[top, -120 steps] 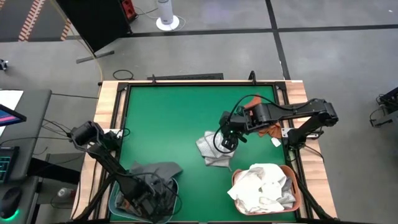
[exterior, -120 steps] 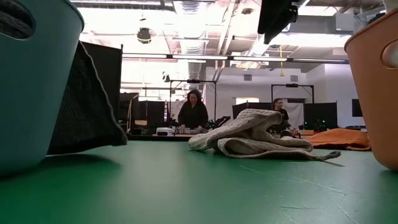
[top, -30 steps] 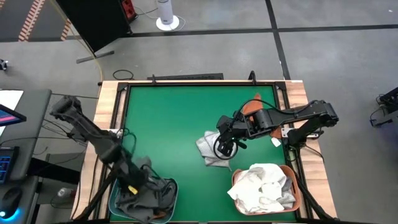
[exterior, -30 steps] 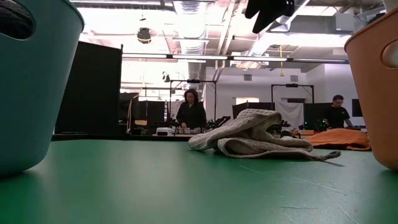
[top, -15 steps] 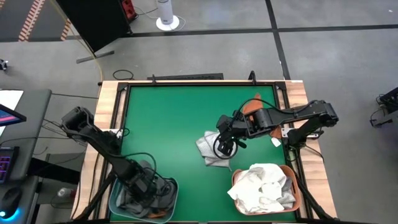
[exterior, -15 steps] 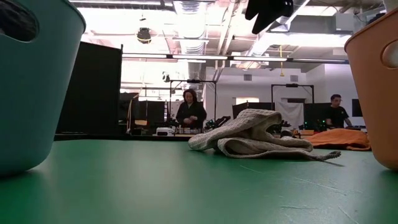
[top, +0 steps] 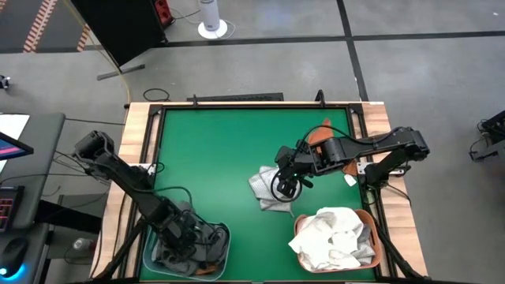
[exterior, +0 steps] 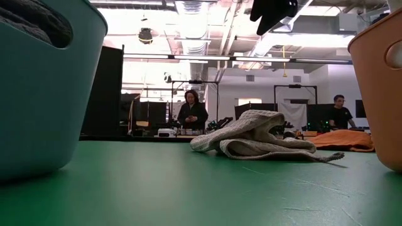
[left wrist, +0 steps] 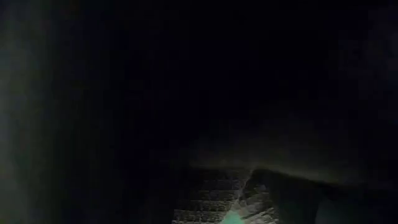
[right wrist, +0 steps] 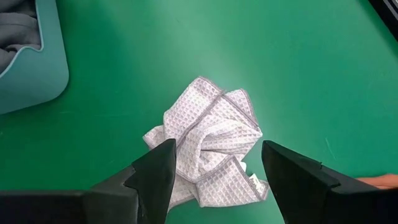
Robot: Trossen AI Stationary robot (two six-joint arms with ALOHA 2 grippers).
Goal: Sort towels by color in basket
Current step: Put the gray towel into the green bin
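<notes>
My left gripper (top: 188, 239) is down inside the teal basket (top: 223, 241) at the table's near left, among dark grey towels (top: 170, 254). The left wrist view is almost black; only a patch of woven cloth (left wrist: 205, 199) shows. A crumpled light grey towel (top: 270, 189) lies on the green table right of centre. My right gripper (right wrist: 216, 149) hangs open above it, one finger to either side, touching nothing. White towels (top: 335, 237) fill the orange basket (top: 377, 248) at the near right. A rust orange towel (top: 319, 139) lies by the right edge.
The green table surface (top: 221, 150) lies open between the two baskets and toward the far edge. A raised wooden frame (top: 142, 134) rims the table. In the low view, people (exterior: 193, 116) stand at desks in the room beyond.
My left gripper has risen a little in the teal basket and rolled about its own axis. The basket has slid a little toward the table's right, and dark grey cloth no longer hangs over its rim in the low view. My right arm has kept still.
</notes>
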